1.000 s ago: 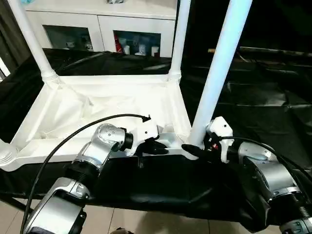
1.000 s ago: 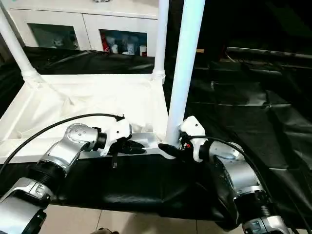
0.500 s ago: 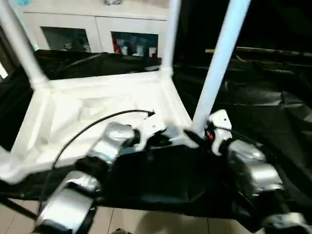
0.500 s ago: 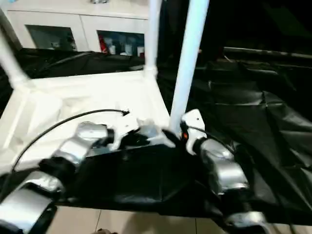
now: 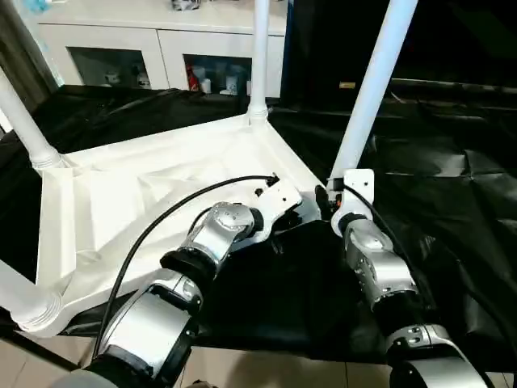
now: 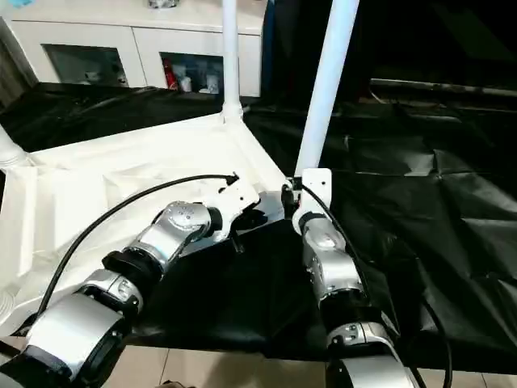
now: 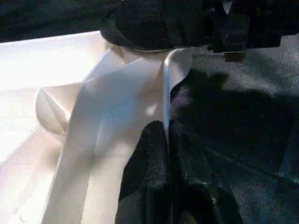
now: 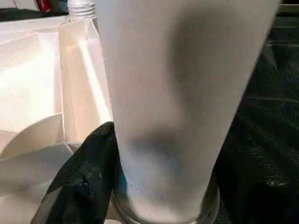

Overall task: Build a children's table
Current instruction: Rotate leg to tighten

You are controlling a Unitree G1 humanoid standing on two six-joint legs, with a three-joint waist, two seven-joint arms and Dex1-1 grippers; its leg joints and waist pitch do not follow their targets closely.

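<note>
The children's table lies upside down on black sheeting, its white ribbed tabletop (image 5: pixel 121 202) facing up. White legs stand in the corner sockets: one at the far corner (image 5: pixel 260 56), one at the left (image 5: pixel 20 121), one at the near left (image 5: pixel 20 299). Another leg (image 5: pixel 367 97) rises from the near right corner. My left gripper (image 5: pixel 284 220) is shut on the thin tabletop rim (image 7: pixel 164 93) beside that corner. My right gripper (image 5: pixel 327 196) clasps the base of the near right leg (image 8: pixel 163 93). One black finger (image 8: pixel 88 182) presses its side and the other is hidden behind it.
A white cabinet with glass doors (image 5: pixel 161 48) stands behind the work. Black sheeting (image 5: pixel 452 186) covers the surface and stretches to the right. A black cable (image 5: pixel 161 222) arcs over my left forearm. Pale floor (image 5: pixel 258 372) shows at the near edge.
The tabletop has turned on the sheeting: its near right corner, with both grippers on it, has moved away from me, and the far left corner has swung nearer. My left grip is unchanged; my right gripper has turned about the leg and closed further.
</note>
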